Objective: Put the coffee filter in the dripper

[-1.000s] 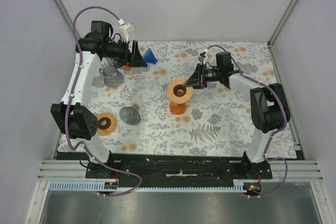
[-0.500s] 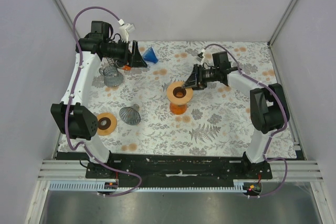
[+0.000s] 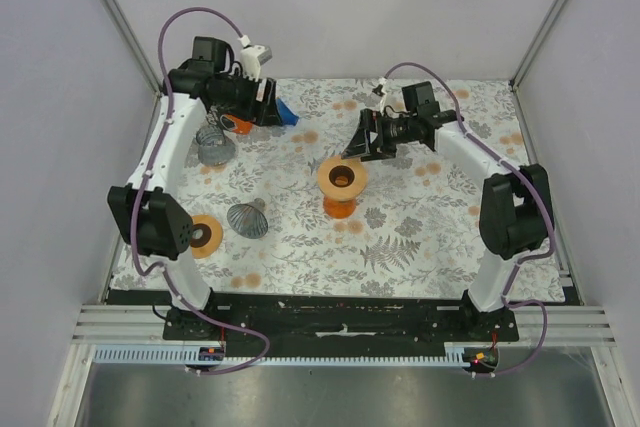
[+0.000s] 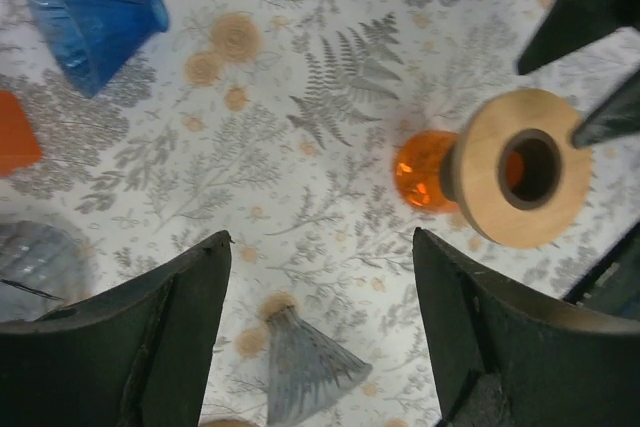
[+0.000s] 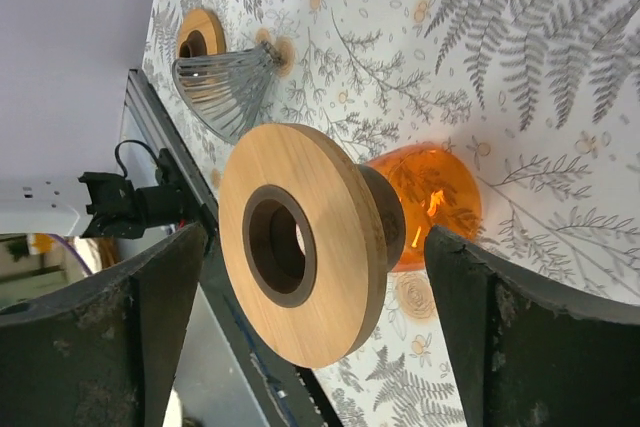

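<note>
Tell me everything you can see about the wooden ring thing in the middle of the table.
The wooden ring stand is a flat, pale wood disc with a dark-lined round hole, set on a translucent orange glass-like base. It stands upright mid-table on the floral cloth, its hole empty, with nothing else touching it.

In the left wrist view an orange piece is cut off by the left edge, and a mesh cone is blurred, partly hidden behind a finger. From above, the blue cone is half covered by the left gripper.
</note>
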